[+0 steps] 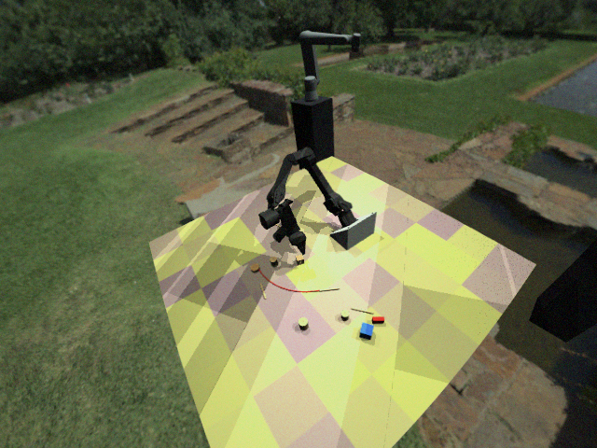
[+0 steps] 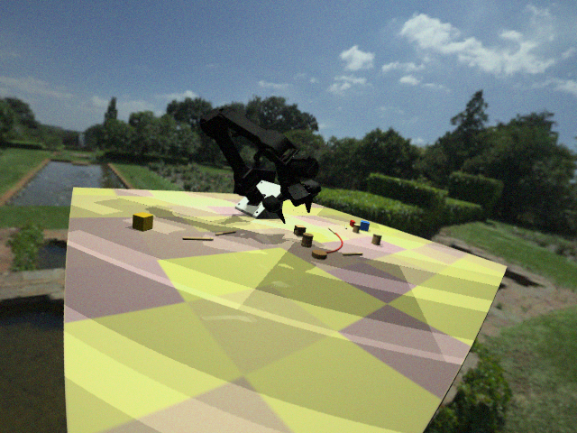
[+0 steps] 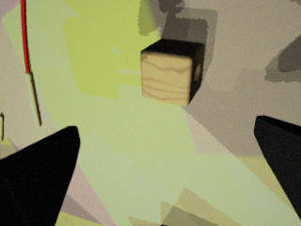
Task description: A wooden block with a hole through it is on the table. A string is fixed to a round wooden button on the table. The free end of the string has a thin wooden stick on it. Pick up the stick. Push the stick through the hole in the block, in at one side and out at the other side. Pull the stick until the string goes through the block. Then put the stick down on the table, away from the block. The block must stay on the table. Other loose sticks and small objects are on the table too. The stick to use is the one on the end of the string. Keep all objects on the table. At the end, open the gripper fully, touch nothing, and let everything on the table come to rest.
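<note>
The wooden block (image 1: 299, 259) (image 2: 299, 229) (image 3: 166, 77) rests on the table, its hole showing on the right side in the wrist view. My gripper (image 2: 296, 216) (image 3: 167, 129) is wide open and empty, above the table near the block. The round button (image 1: 255, 268) (image 2: 319, 254) lies on the table. The red string (image 1: 308, 291) (image 2: 342, 242) (image 3: 25, 42) curves from it, passing beside the block, outside the hole. The string's thin stick (image 1: 330, 289) (image 2: 331, 230) (image 3: 34, 101) lies flat on the table, apart from the block.
A wooden cylinder (image 1: 273, 261) (image 2: 306, 240) stands between button and block. Loose sticks (image 1: 262, 291) (image 1: 361, 311) (image 2: 197, 238) (image 2: 225, 233), two more cylinders (image 1: 302, 323) (image 1: 344, 315), a red piece (image 1: 378, 319), a blue block (image 1: 366, 330) and a yellow cube (image 2: 142, 221) lie around.
</note>
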### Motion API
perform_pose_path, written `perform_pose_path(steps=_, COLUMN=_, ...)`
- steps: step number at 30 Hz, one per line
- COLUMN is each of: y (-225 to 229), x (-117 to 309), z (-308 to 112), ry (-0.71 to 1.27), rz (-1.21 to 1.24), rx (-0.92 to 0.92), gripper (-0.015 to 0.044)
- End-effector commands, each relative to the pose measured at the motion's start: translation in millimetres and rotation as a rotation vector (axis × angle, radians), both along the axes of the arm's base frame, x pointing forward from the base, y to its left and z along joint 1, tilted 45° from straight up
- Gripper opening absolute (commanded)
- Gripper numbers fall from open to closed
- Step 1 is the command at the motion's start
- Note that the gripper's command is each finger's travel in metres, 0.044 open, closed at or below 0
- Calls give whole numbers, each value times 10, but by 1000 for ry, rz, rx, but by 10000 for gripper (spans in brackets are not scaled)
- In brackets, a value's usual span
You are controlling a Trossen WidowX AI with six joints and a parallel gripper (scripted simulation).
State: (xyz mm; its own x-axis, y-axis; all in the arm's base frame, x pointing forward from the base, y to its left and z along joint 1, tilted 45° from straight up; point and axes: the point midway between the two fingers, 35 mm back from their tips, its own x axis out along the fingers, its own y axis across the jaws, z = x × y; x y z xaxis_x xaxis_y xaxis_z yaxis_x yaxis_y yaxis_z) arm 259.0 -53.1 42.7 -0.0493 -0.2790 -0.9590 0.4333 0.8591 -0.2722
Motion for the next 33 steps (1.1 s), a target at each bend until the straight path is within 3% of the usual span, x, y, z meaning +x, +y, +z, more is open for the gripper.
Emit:
perform_pose_path(steps=1, y=111, x=112, z=-75, ry=548, rz=983, rx=-159, gripper=440)
perform_pose_path(steps=10, y=210, x=213, z=-84, ry=958, rz=1549, rx=-181, gripper=440)
perform_pose_path(steps=33, y=215, x=216, z=-87, ry=962, rz=1559, rx=-180, gripper=440)
